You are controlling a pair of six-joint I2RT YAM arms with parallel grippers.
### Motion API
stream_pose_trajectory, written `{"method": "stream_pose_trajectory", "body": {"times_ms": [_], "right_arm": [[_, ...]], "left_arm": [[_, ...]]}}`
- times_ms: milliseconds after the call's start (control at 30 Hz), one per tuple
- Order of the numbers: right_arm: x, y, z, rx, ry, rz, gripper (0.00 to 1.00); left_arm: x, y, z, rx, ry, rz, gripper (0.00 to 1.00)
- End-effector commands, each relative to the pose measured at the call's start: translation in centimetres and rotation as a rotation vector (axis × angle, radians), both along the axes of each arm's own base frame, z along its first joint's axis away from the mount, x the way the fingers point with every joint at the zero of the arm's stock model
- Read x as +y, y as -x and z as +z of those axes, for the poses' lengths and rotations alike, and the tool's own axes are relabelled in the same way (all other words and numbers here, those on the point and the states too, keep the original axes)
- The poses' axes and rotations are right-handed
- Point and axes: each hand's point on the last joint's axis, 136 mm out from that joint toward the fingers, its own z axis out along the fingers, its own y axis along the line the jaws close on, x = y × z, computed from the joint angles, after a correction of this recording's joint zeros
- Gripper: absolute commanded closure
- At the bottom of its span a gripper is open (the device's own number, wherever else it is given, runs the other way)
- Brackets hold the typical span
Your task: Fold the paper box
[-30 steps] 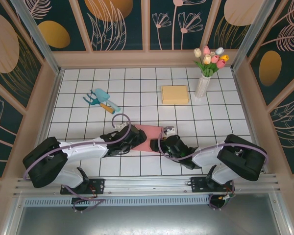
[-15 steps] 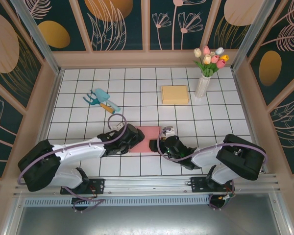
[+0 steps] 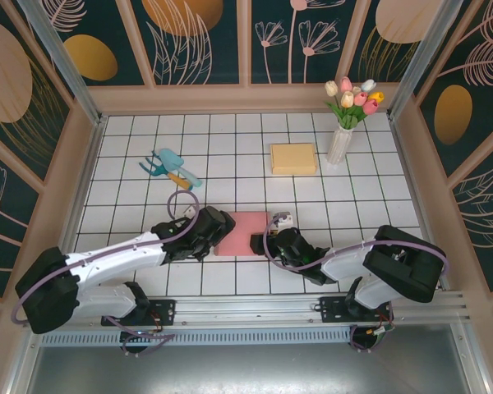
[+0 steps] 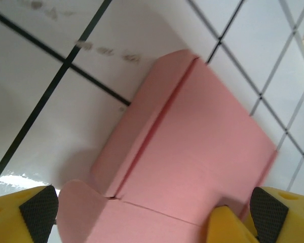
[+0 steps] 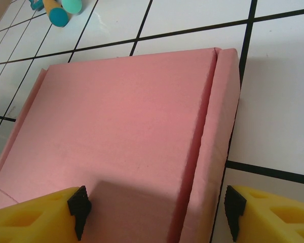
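Well, left gripper (image 4: 153, 207) and right gripper (image 5: 156, 210) both gape over the flat pink box (image 3: 242, 234); a careless squeeze could crumple or skid it.

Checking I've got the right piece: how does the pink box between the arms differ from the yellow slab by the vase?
The pink paper box lies near, between the left claw and right claw; the yellow slab lies farther back beside the vase, away from both. The pink paper box shows fold creases and side flaps; the yellow slab looks plain. Both are flat rectangles on the tiled table.
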Motion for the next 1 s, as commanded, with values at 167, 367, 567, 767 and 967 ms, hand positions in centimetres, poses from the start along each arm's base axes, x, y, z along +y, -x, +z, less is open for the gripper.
{"method": "stream_pose_trajectory", "body": {"times_ms": [167,367,567,767,967], "right_arm": [[-0.8,0.7,-1.4,0.027,0.064,0.005,0.26],[-0.8,0.7,-1.6,0.029,0.070,0.005,0.26],[-0.7,0.8,-1.8,0.035,0.071,0.010,0.26],[-0.5,0.8,-2.0,0.037,0.073,0.015,0.26],[-0.7,0.9,-1.9,0.034,0.077,0.012,0.26]], "left_arm": [[-1.3,1.6,-1.9,0.143,0.016,-0.011,0.01],[-2.2,1.7,-2.1,0.159,0.036,-0.027,0.03],[-2.7,1.4,-1.9,0.155,0.032,-0.032,0.04],[-2.9,1.3,-2.1,0.157,0.030,-0.035,0.05],[-0.4,1.2,-2.0,0.140,-0.091,0.000,0.04]]}}
